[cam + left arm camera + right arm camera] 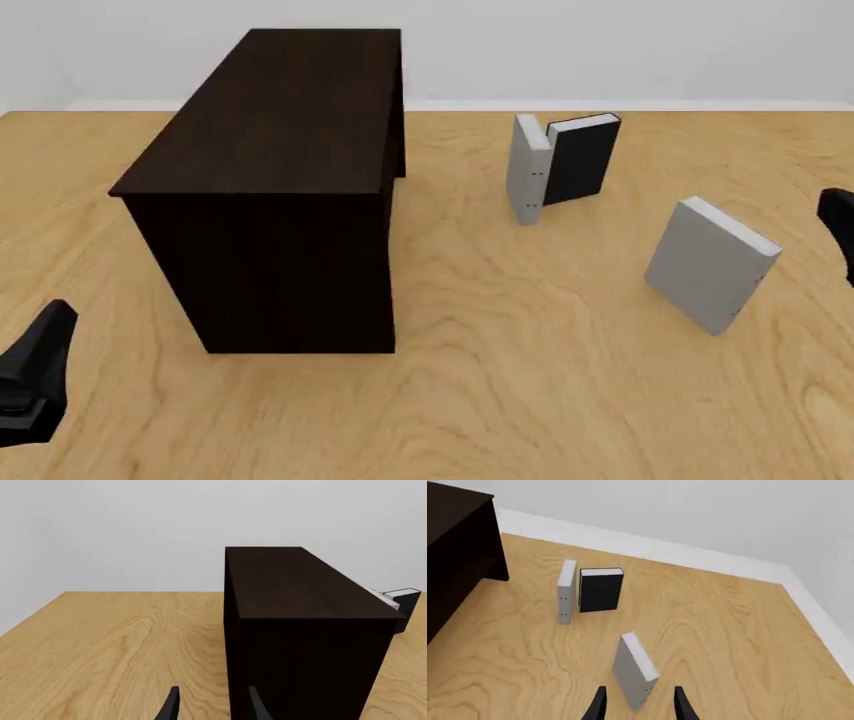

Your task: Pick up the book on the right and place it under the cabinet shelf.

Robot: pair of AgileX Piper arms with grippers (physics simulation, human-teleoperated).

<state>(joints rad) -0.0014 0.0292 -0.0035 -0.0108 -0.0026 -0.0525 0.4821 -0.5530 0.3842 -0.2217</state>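
The book [710, 262] is light grey and thick. It stands tilted on edge at the table's right, apart from everything else. The right wrist view shows the book [635, 672] just ahead of my right gripper [639, 707], whose fingers are open and hold nothing. In the front view only a dark part of the right gripper [838, 232] shows at the right edge, beyond the book. The cabinet shelf [267, 180] is a tall dark brown box left of centre. My left gripper [34, 375] sits low at the front left, open and empty, facing the cabinet [300, 630].
A narrow upright grey slab [530, 170] and a black-covered book [583, 158] stand together at the back, right of the cabinet. Bare wooden table [534, 380] lies between the cabinet and the light-grey book. A white wall edge runs along the far side.
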